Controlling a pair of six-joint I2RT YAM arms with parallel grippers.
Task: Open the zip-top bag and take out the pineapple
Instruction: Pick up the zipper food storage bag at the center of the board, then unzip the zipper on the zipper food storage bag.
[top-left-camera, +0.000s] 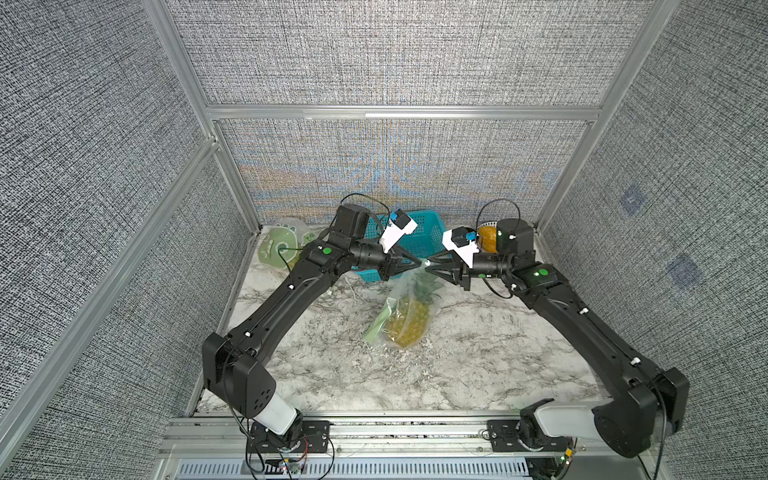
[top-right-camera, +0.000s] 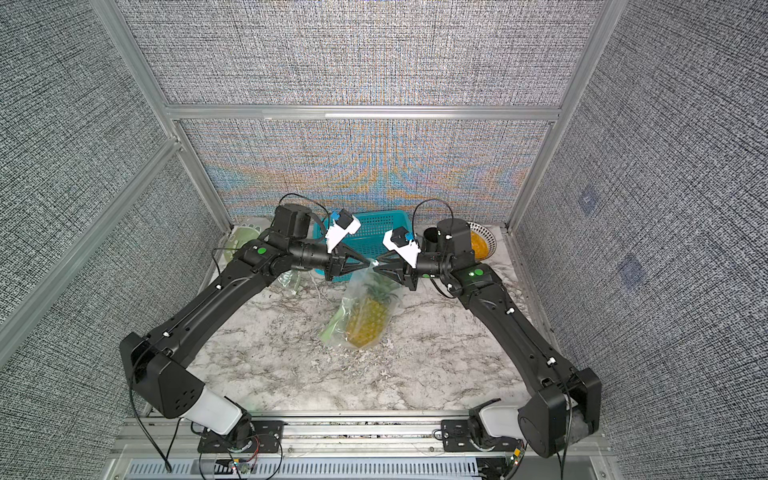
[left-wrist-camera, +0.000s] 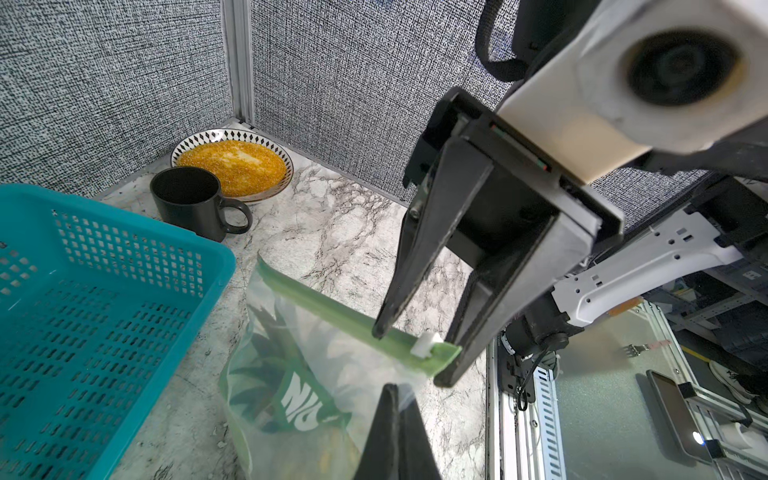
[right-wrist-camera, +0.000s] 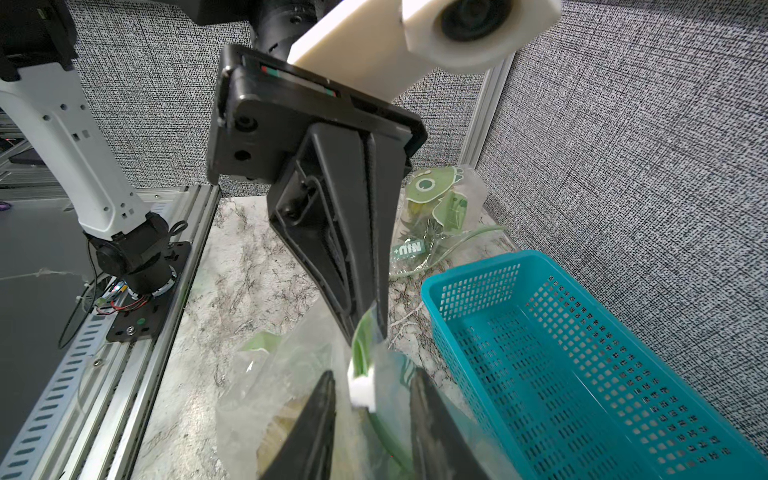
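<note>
- Your left gripper (right-wrist-camera: 371, 309) is clamped on the bag's (top-left-camera: 397, 291) zip end so the strip hangs taut; the pineapple (top-left-camera: 409, 322) sits inside, mid-bench (top-left-camera: 478, 353).
- Your right gripper (left-wrist-camera: 415, 353) straddles the slider (right-wrist-camera: 360, 388), jaws apart; nothing gripped yet.

Glossy plastic bag (top-left-camera: 405, 311), matt plastic basket (top-left-camera: 428, 237)

2 arms angled inward, tips nearly meeting over the zip-top bag (top-left-camera: 392, 301). On its top edge: left gripper (top-left-camera: 419, 262) clamped tight, right gripper (top-left-camera: 429, 263) jaws apart, straddling.
</note>
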